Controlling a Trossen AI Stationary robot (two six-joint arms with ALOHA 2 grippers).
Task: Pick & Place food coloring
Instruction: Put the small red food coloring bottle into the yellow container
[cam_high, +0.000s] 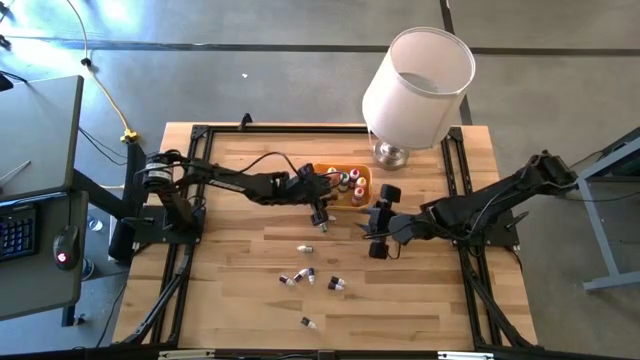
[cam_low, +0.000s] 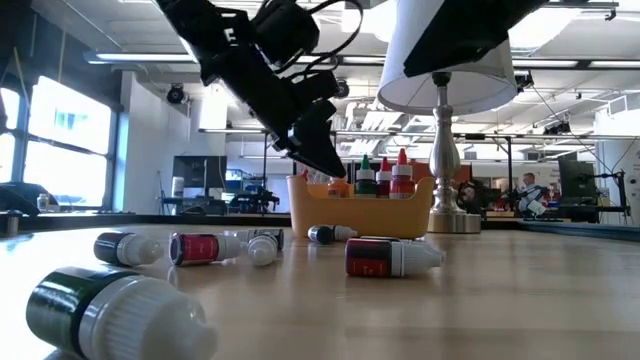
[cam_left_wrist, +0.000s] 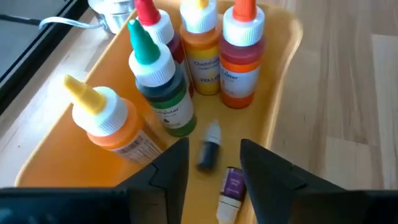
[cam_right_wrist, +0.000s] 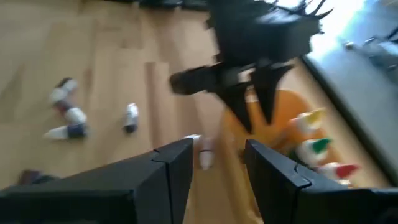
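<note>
1. Wooden table (cam_high: 250, 300) fills the middle of the high view, grey floor around it; a white-shaded lamp (cam_high: 415, 85) stands at its upper right.
2. Small dark bottle (cam_left_wrist: 208, 146) lies loose on the floor of the orange tray (cam_left_wrist: 283, 81), seen between the two fingers of the left gripper (cam_left_wrist: 214, 165) in the left wrist view, at lower centre of that frame; the fingers stand apart and touch nothing.
3. Purple-labelled small bottle (cam_left_wrist: 231, 190) lies just beside it in the tray, toward the lower edge.
4. Five larger bottles stand upright in the tray behind: yellow-capped (cam_left_wrist: 106, 121), green-capped (cam_left_wrist: 158, 81), red-capped (cam_left_wrist: 155, 25), a yellow-labelled one (cam_left_wrist: 202, 43) and an orange-capped one (cam_left_wrist: 241, 53).
5. Left gripper (cam_high: 322, 205) hangs over the tray's near edge, centre of the high view.
6. Loose small bottles (cam_high: 310, 275) lie scattered on the table below centre; one more (cam_high: 308, 322) lies nearer the lower edge.
7. Right gripper (cam_high: 378, 228), fingers parted and empty, moves just right of the tray.
</note>
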